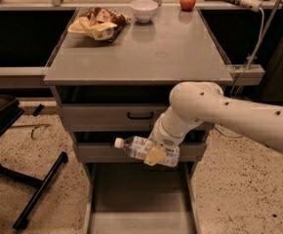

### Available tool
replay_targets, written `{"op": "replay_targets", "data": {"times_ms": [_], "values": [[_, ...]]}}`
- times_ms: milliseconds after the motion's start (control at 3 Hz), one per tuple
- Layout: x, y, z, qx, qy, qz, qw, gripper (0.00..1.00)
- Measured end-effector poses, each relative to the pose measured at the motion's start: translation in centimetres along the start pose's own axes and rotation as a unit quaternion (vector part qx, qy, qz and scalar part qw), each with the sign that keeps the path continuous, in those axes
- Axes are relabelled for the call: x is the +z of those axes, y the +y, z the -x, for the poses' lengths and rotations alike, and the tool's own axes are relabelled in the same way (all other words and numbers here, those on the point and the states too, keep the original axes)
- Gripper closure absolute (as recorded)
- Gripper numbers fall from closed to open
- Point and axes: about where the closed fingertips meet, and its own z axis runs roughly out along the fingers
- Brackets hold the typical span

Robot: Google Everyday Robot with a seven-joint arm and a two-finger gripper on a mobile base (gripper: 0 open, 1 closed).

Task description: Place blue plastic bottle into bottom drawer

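The tool (pixel 156 155) hangs at the front of the grey cabinet, at about 6 o'clock from the tabletop (pixel 146 52), on the end of the cream arm (pixel 214 108) that reaches in from 3 o'clock. Its fingers are clamped round the middle of the blue plastic bottle (pixel 134 146), with a yellowish pad (pixel 154 156) showing on the near side. The bottle lies almost level, its white cap toward 9 o'clock, in the air in front of the middle drawer (pixel 102 152) and above the bottom drawer (pixel 139 199), which is pulled out toward 6 o'clock. The top drawer (pixel 107 116) is pushed in. On the tabletop, a crumpled snack bag (pixel 97 24) sits at 10 o'clock, a white bowl (pixel 145 9) at 12 and a red apple (pixel 188 1) at 1.
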Motion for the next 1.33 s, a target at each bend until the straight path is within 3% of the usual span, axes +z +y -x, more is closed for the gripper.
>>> {"op": "replay_targets", "data": {"times_ms": [333, 667, 1333], "values": [[0.0, 0.0, 0.0, 0.000, 0.000, 0.000, 1.0000, 1.00], [2.2, -0.6, -1.3, 0.018, -0.029, -0.003, 0.9994, 1.00], [13.3, -2.5, -6.6, 0.069, -0.128, -0.048, 0.9882, 1.00]]}}
